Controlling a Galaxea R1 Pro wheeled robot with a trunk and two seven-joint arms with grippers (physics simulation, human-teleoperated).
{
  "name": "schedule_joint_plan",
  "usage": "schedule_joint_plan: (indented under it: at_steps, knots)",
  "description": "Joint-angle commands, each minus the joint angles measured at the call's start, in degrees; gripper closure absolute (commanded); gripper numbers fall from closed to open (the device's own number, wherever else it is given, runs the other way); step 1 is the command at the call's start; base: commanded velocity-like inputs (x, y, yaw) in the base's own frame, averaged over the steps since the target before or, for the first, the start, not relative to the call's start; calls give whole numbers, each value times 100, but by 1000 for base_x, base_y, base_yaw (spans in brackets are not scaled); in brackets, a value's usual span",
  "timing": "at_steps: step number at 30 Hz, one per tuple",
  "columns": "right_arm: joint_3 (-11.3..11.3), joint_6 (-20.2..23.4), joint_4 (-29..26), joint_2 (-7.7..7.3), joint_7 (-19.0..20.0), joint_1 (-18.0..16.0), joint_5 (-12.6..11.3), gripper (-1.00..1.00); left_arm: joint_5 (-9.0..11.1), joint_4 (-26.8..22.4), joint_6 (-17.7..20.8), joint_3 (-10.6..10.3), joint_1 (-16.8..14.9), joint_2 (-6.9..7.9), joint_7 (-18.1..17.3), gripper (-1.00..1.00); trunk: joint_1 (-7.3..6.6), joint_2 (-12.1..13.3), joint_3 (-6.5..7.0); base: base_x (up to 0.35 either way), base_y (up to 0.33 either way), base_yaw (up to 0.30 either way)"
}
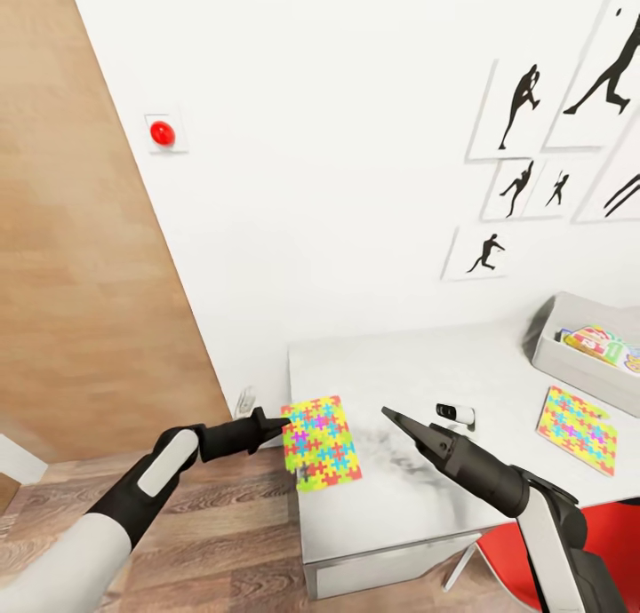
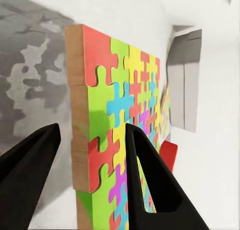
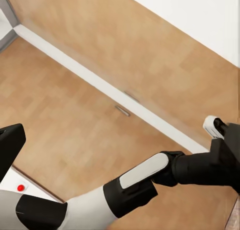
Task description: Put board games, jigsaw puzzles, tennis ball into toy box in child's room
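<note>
One jigsaw puzzle (image 1: 320,442) lies flat at the table's (image 1: 400,497) left edge. My left gripper (image 1: 286,422) is open and straddles that edge. In the left wrist view the puzzle (image 2: 120,120) has its wooden side between the fingers (image 2: 150,180), one finger over the patterned top. A second jigsaw puzzle (image 1: 578,428) lies at the right, in front of the toy box (image 1: 556,364). A printed board game (image 1: 604,345) lies inside the box. My right gripper (image 1: 391,415) hovers open over the middle of the table with nothing in it. The tennis ball is out of view.
A small white camera (image 1: 456,412) sits on the right gripper. A red chair (image 1: 613,524) stands at the table's front right. A wood-panelled wall (image 1: 80,284) and plank floor lie to the left. Silhouette pictures (image 1: 524,107) hang above the table.
</note>
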Motion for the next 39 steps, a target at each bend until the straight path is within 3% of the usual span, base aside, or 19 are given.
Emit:
schedule_joint_plan:
  at_steps: [1, 6, 9, 13, 18, 24, 31, 34, 39]
  knots:
    - [-8, 33, -1, 1, 0, -4, -10, -100, 3, -18, 33, -13, -5, 17, -17, 100, -21, 35, 11, 0, 0, 0]
    - [-55, 17, -1, -2, -164, -4, 23, -100, 58, -282, 333, 30, -5, 283, -17, 100, -130, 235, 100, 0, 0, 0]
    - [-70, -4, -1, -5, -316, -4, 27, -100, 70, -334, 567, 262, -5, 382, -17, 100, -196, 355, 154, 0, 0, 0]
    - [-88, -197, -1, 0, -592, -4, 29, -100, 75, -362, 846, 826, -5, 437, -17, 100, -196, 355, 154, 0, 0, 0]
    - [-64, -319, -1, 2, -1239, -5, 42, -100, 81, -389, 1359, 1133, -5, 543, -17, 100, -284, 516, 226, 0, 0, 0]
    - [38, -274, -1, -15, -1544, -4, 47, -100, 136, -415, 1596, 1202, -5, 731, -67, 100, -416, 757, 334, 0, 0, 0]
    - [60, -299, -1, -8, -1540, -3, 47, -100, 220, -420, 1622, 1168, -5, 903, -707, 100, -570, 1037, 459, 0, 0, 0]
    - [62, -295, -1, -10, -1532, -4, 13, -100, 224, -421, 1619, 1142, -5, 1001, -835, 100, -570, 1037, 459, -124, 0, 0]
    - [58, -293, -1, -19, -1509, -4, -11, -100, 225, -419, 1616, 1133, -5, 1026, -865, 100, -570, 1037, 459, -94, 0, 0]
